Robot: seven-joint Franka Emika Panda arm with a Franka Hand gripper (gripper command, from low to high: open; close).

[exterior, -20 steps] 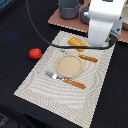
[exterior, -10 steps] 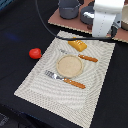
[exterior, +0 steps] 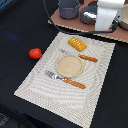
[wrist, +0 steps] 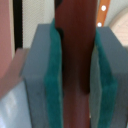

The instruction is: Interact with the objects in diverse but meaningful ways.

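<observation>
The jaws (wrist: 75, 70) are clamped on a brown sausage (wrist: 76, 60), its length filling the gap between the green pads (wrist: 52, 75); the arm (exterior: 107, 14) sits at the mat's one o'clock corner, over the grey pots (exterior: 70, 7); the bread-like block (exterior: 77, 44) lies near the mat's twelve o'clock edge; the tomato (exterior: 35, 53) rests on the dark tabletop (exterior: 15, 30) just off the woven mat (exterior: 40, 85) at nine o'clock; the plate (exterior: 69, 65) sits mid-mat between fork (exterior: 65, 81) and knife (exterior: 82, 56); bare mat stretches toward six.
</observation>
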